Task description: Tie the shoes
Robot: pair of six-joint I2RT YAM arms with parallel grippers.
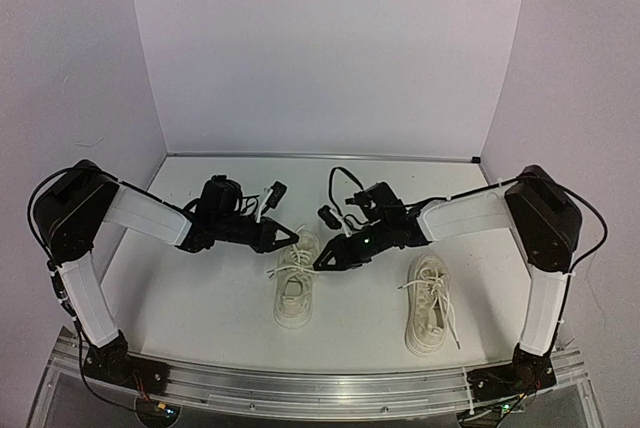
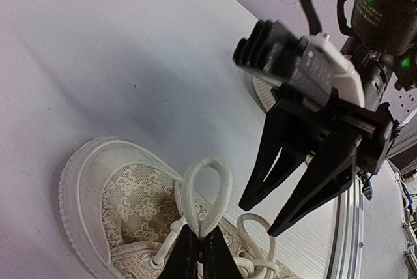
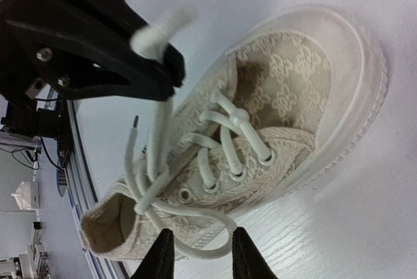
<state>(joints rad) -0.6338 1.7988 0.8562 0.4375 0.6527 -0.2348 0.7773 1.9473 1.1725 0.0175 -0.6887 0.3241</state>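
Fingers (image 2: 184, 256) of the left gripper (image 2: 201, 234) are pinched tight on a lace loop (image 2: 207, 184), held up above the tongue of the centre shoe (image 1: 297, 288); right gripper (image 3: 201, 236) is spread wide, holding nothing, its tips low beside that shoe's side with a slack lace strand (image 3: 195, 248) lying between them; we read this as mid-knot on the centre shoe; the other shoe (image 1: 430, 303) sits well apart toward the right arm on the table (image 1: 200, 278), its laces looking loose, though we can't tell for sure from the top view.

Risks as we judge them: the loop is caught only near its base, so any sideways tug could slip it out of the pinch and collapse it; the shoe looks light, so pulling upward may lift or drag it rather than tighten the lace; the right fingers could close on the wrong strand, or on the shoe's fabric edge, since several strands cross just there; the two grippers are near each other over the shoe, so a crossing move could knock them together.

Counts: two shoes; two arms, two grippers; one loop held; one loose strand between the open fingers.
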